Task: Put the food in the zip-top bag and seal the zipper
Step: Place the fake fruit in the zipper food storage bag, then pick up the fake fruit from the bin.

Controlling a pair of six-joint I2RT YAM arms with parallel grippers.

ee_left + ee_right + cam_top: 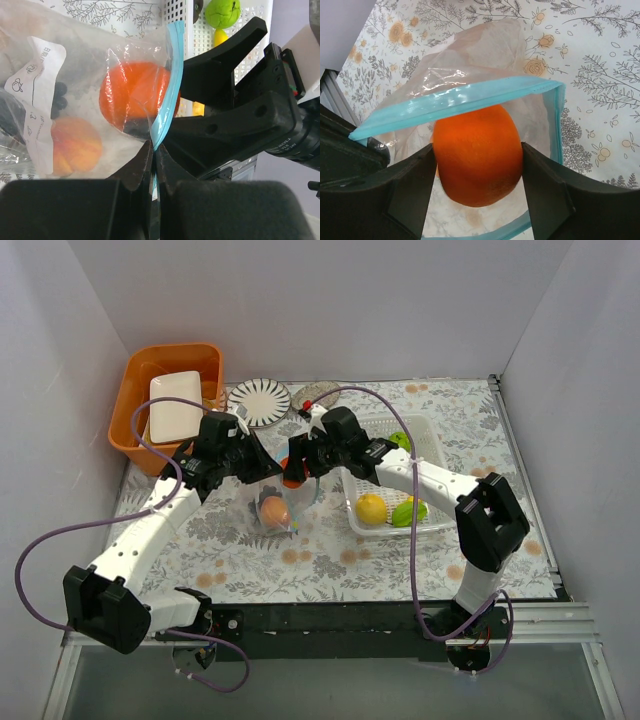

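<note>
The clear zip-top bag (pixel 276 512) stands open between my two grippers, its light blue zipper (pixel 455 102) rimming the mouth. My left gripper (pixel 155 152) is shut on the zipper strip (pixel 167 80) at the bag's edge; it also shows in the top view (pixel 262 470). My right gripper (pixel 477 160) is opening around the orange (pixel 477 155) inside the bag mouth; it also shows in the top view (pixel 298 474). A peach (pixel 75 145) and black grapes (pixel 59 97) lie in the bag, with the orange (pixel 135 102) showing through the plastic.
The white lattice basket (pixel 432 440) at the right holds a lemon (pixel 371 508), a green mango (pixel 410 510) and a green apple (pixel 400 440). An orange bin (pixel 135 390) with a white dish stands back left. A striped plate (pixel 258 400) lies at the back.
</note>
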